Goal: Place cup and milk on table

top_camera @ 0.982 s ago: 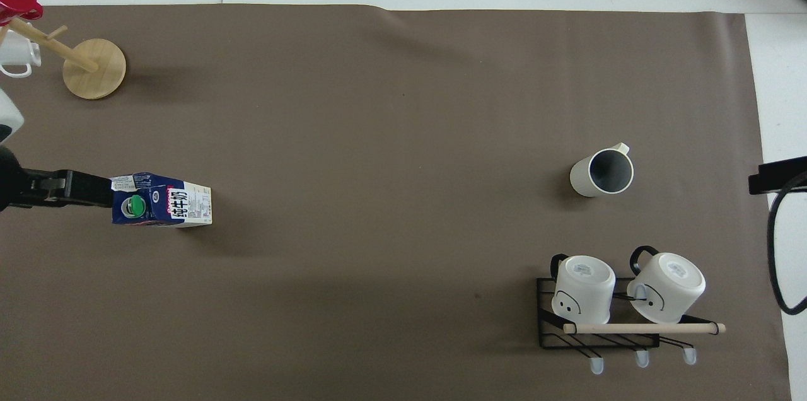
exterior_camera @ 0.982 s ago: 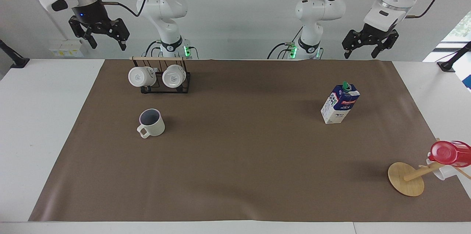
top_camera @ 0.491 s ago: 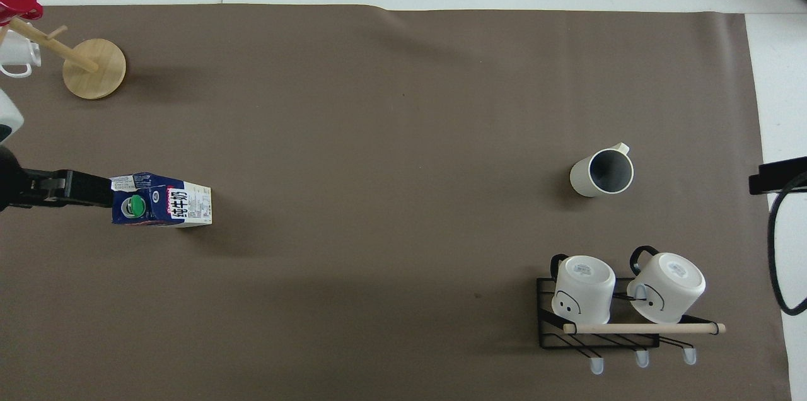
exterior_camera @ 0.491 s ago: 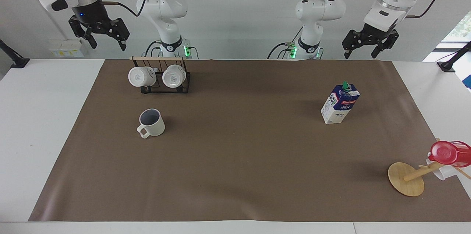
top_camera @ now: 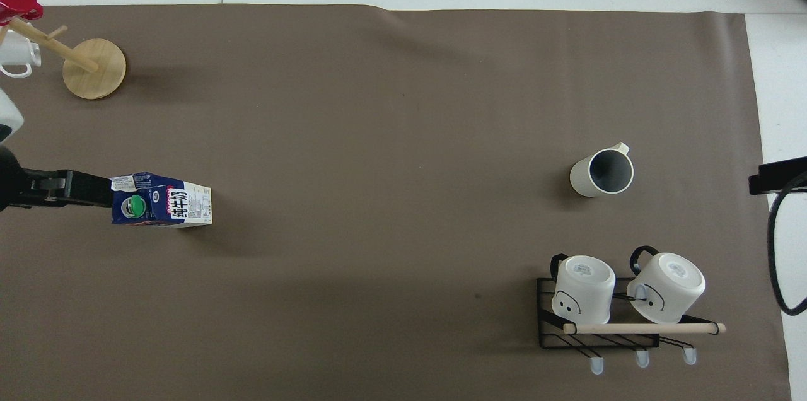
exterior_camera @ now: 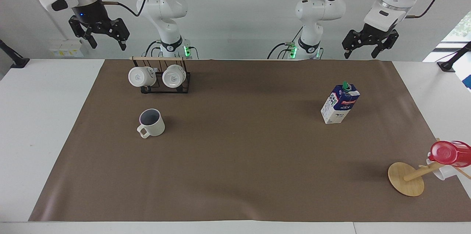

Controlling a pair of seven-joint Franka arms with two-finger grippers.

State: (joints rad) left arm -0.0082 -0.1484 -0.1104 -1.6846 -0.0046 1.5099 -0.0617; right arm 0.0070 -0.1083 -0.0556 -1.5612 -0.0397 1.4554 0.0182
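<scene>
Bench: white bench (exterior_camera: 44, 123) under a wide brown mat (exterior_camera: 235, 175), pale wall past the robots' end.
Cup: the cup (exterior_camera: 151, 123) stands upright on the mat toward the right arm's end, handle at about 7 o'clock in the facing view; the mug rack (exterior_camera: 162, 76) sits at its 12 o'clock, nearer the robots.
Milk: the milk carton (exterior_camera: 340, 103) stands upright on the mat toward the left arm's end, well apart from the cup.
Left end effector: the left end effector (exterior_camera: 360, 53) hangs high over the robots' edge of the bench, fingers spread, holding nothing.
Right end effector: the right end effector (exterior_camera: 107, 43) hangs high past the mat's corner, fingers spread, empty — waiting.
Progress: both things already rest on the bench, so the task looks done.
Risk: the carton is tall and narrow — a low sweep of the left arm could topple it; the wooden stand (exterior_camera: 406, 178) with the red cup (exterior_camera: 449, 153) stands at the mat's edge and could tip if bumped.
</scene>
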